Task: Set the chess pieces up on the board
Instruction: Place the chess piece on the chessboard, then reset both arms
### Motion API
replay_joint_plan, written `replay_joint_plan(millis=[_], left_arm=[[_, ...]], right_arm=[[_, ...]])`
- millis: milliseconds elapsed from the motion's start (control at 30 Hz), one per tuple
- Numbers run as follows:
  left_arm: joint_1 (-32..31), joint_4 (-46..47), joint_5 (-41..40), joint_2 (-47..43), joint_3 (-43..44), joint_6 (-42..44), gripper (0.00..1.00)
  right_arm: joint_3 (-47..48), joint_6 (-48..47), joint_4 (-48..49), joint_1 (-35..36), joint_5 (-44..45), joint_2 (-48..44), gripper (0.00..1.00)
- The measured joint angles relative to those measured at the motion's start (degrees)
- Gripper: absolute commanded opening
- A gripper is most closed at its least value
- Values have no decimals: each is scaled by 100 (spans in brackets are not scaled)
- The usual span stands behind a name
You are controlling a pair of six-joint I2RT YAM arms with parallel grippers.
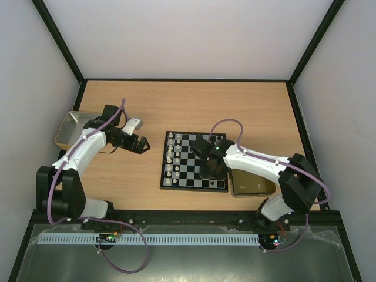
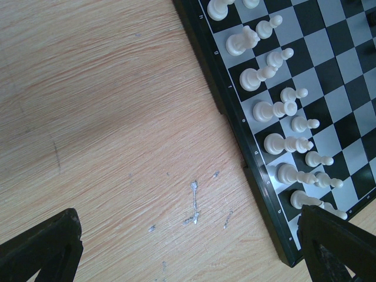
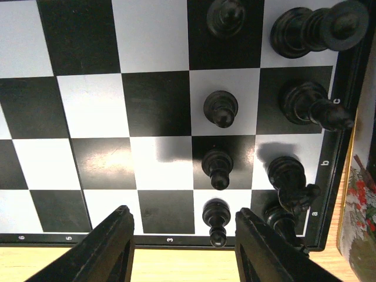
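Note:
The board [image 1: 191, 160] lies mid-table. White chess pieces [image 1: 170, 155] stand in two columns along its left side; they also show in the left wrist view [image 2: 282, 142]. Black pieces [image 1: 218, 138] stand on its right side, partly hidden by my right arm. My left gripper [image 1: 140, 144] is open and empty over bare wood [image 2: 191, 258], just left of the board's frame [image 2: 235, 117]. My right gripper [image 1: 210, 170] is open low over the board's near right corner [image 3: 185, 252]. A black pawn [image 3: 216, 218] stands between its fingers, close to the right finger [image 3: 267, 247], not gripped.
A gold tin [image 1: 252, 185] lies against the board's right side under my right arm; its edge shows in the right wrist view [image 3: 358, 223]. A silver tray [image 1: 71, 129] sits at the far left behind my left arm. Pale walls enclose the table.

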Motion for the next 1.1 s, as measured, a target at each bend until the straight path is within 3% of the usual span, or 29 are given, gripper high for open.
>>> replay_joint_plan(millis=[133,400,533,633,1100], left_arm=[[0,0,0,0,0,0,99],[-9,-50,-76,-28,4,24,99],[-127,-334,-197,-129,243,192,99],[-339,-586,-243,-223,623,409,99],[-1099,-1443,-4,-1064,1034,866,99]], right_arm=[[186,-63,-249,0,50,-83,43],[1246,-409,-743,0,376,-446,53],[1325,-466,-855,2,553,-713,67],[1274,-378,-946,44,699,-962,100],[50,896,-586,393,741,-3893,98]])
